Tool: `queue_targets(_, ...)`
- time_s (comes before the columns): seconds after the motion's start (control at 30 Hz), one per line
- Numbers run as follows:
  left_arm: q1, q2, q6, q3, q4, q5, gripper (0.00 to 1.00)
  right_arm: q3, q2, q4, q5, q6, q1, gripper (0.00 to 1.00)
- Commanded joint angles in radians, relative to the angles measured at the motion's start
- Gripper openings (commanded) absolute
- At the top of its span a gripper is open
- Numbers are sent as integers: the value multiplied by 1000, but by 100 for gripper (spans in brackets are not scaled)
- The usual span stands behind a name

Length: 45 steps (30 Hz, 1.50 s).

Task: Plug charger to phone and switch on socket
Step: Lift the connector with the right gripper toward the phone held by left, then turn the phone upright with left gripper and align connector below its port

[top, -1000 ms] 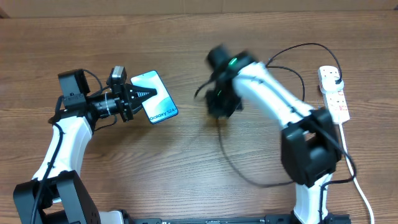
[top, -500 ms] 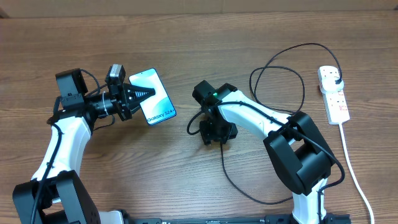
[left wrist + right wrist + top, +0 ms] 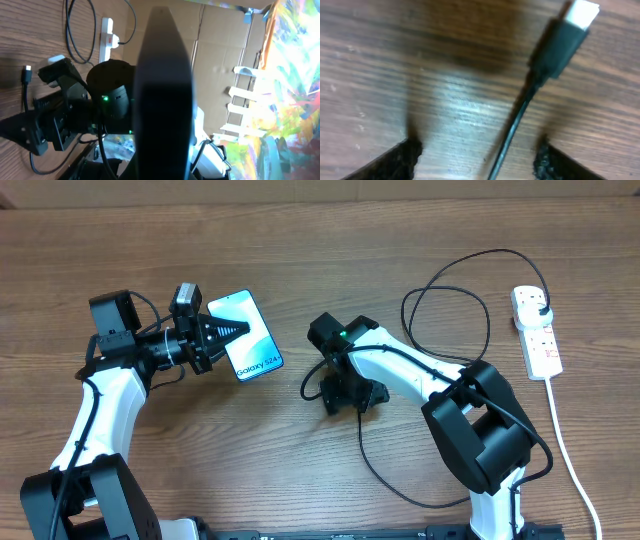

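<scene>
The phone (image 3: 248,337), light blue screen up, is held off the table at the left, and my left gripper (image 3: 232,331) is shut on its near edge. In the left wrist view the phone (image 3: 162,90) shows edge-on as a dark slab. The charger (image 3: 447,292) is a thin black cable looping from its plug in the socket (image 3: 538,332) to the table's middle. My right gripper (image 3: 342,394) stands open low over its free end. In the right wrist view the charger (image 3: 559,42) lies on the wood between the fingertips (image 3: 395,161), its silver tip pointing away.
The socket's white cord (image 3: 572,450) runs down the right edge of the table. The charger's slack (image 3: 400,490) curves past the right arm's base. In the left wrist view the socket (image 3: 106,37) and the right arm (image 3: 65,112) lie beyond the phone.
My right gripper swung down towards the table's middle and opened from shut; the charger's end now lies loose between its fingers. The left gripper and the phone barely moved.
</scene>
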<state>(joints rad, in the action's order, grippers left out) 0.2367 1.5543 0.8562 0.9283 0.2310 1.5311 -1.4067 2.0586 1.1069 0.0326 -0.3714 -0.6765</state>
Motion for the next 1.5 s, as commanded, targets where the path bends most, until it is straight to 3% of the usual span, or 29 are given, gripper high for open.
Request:
queue_targets(0.0,6,-17,-35,24,-7,49,4,5,-5,14,-17,-40,-4,61)
queue_targets(0.3,6,-17,-43,24,-8,48,6,125,-4,-87,-18,-74,-3,53)
queue_targets(0.77,6,-17,-49,24,-7,49,4,144,-4,-133,-92,-96,-3,4)
queue_targets(1.17,6,-17,-49,24,-7,49,4,77,-65,-119,63,-65,-2,4)
queue_targets(1.47,4,-17,-50,24,-40,49,4,63,-459,5,105,34,-2,4)
